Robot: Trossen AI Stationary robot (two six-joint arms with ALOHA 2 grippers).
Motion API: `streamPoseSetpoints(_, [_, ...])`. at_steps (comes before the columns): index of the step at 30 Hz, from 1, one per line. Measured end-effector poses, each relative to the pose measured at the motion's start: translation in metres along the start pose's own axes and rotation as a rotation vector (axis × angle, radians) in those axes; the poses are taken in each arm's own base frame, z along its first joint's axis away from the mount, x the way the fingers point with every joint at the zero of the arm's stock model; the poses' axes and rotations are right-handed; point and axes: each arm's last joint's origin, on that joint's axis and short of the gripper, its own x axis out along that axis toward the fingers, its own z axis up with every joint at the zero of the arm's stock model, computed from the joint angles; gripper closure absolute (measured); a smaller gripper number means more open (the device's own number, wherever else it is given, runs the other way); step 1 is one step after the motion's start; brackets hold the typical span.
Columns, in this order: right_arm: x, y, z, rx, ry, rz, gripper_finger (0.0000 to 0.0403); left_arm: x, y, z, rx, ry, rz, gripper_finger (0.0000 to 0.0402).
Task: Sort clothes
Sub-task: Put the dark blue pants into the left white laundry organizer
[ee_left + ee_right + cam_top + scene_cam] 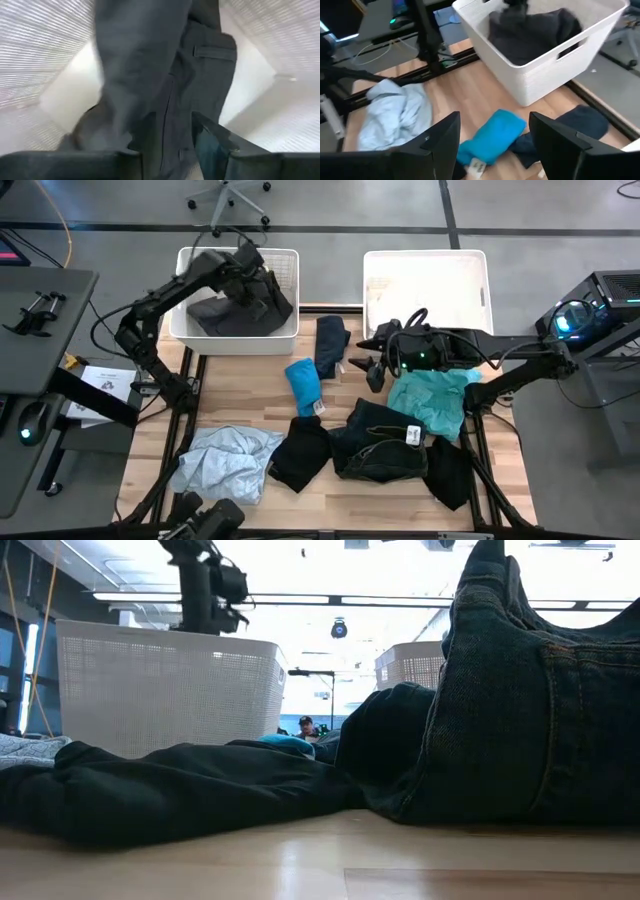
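**Clothes: dark pieces going into the left basket, light ones waiting**

Clothes lie spread over my wooden table (340,490), and I take them from the near edge outward. Nearest are the pale blue shirt (225,463) at the left, a black top (300,452), the dark jeans (382,442) and another black piece (450,472). Past those sit the teal garment (432,398), the bright blue cloth (304,385) and a navy item (331,343).

My right gripper (370,368) hovers over the middle of the table beside the teal garment, fingers part open and empty. I judge the bright blue cloth its natural next pick: come down squarely and pinch a fold, not the tag.

My left gripper (262,292) is over the left basket (185,320), with a grey garment (165,85) hanging against it; whether the fingers grip it I cannot tell. If they do, to do this well I should let go low, so the cloth drops clear of the rim.

The right basket (480,268) looks nearly bare. Beyond lie grey floor, a chair base (228,195), desks, and a person far off (305,726).
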Motion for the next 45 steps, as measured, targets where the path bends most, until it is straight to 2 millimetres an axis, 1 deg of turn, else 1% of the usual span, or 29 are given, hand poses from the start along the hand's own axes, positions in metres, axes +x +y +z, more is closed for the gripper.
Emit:
streamPoseSetpoints(1, [-0.002, 0.003, -0.001, -0.001, 0.007, 0.011, 0.0179, 0.009, -0.002, -0.001, 0.006, 0.007, -0.001, 0.0305])
streamPoseSetpoints(3, [-0.009, 0.008, -0.006, 0.010, 0.033, 0.033, 0.0179, 0.020, -0.006, -0.005, 0.020, 0.025, -0.003, 0.0319])
streamPoseSetpoints(5, [-0.022, 0.011, -0.011, 0.045, 0.075, 0.055, 0.0179, 0.021, -0.012, -0.007, 0.038, 0.032, -0.003, 0.0332])
streamPoseSetpoints(6, [-0.028, 0.011, -0.015, 0.068, 0.108, 0.070, 0.0179, 0.018, -0.016, -0.008, 0.048, 0.023, -0.002, 0.0339])
streamPoseSetpoints(9, [-0.047, 0.012, -0.028, 0.126, 0.253, 0.132, 0.0179, -0.001, -0.025, -0.011, 0.074, -0.069, -0.004, 0.0358])
streamPoseSetpoints(12, [-0.057, 0.016, -0.043, 0.105, 0.430, 0.204, 0.0179, -0.029, -0.031, -0.019, 0.070, -0.190, -0.017, 0.0372])
streamPoseSetpoints(15, [-0.060, 0.023, -0.056, 0.065, 0.570, 0.277, 0.0179, -0.057, -0.036, -0.031, 0.053, -0.309, -0.039, 0.0381])
streamPoseSetpoints(18, [-0.054, 0.031, -0.072, 0.038, 0.643, 0.316, 0.0179, -0.082, -0.040, -0.046, 0.062, -0.405, -0.070, 0.0382])
streamPoseSetpoints(22, [-0.036, 0.036, -0.087, -0.032, 0.675, 0.312, 0.0178, -0.105, -0.048, -0.064, 0.098, -0.487, -0.113, 0.0382])
streamPoseSetpoints(25, [-0.015, 0.040, -0.091, -0.062, 0.693, 0.343, 0.0178, -0.118, -0.057, -0.075, 0.127, -0.529, -0.157, 0.0382])
streamPoseSetpoints(28, [0.009, 0.044, -0.092, -0.069, 0.703, 0.417, 0.0177, -0.127, -0.069, -0.085, 0.161, -0.555, -0.205, 0.0382])
streamPoseSetpoints(32, [0.041, 0.046, -0.095, -0.086, 0.714, 0.478, 0.0161, -0.134, -0.087, -0.094, 0.243, -0.572, -0.255, 0.0382])
streamPoseSetpoints(37, [0.073, 0.042, -0.105, -0.097, 0.747, 0.457, 0.0114, -0.139, -0.102, -0.102, 0.314, -0.581, -0.295, 0.0382])
streamPoseSetpoints(41, [0.097, 0.041, -0.113, -0.188, 0.728, 0.482, 0.0085, -0.141, -0.107, -0.105, 0.326, -0.584, -0.310, 0.0382])
streamPoseSetpoints(45, [0.121, 0.039, -0.124, -0.295, 0.715, 0.512, 0.0080, -0.143, -0.112, -0.108, 0.340, -0.585, -0.324, 0.0382])
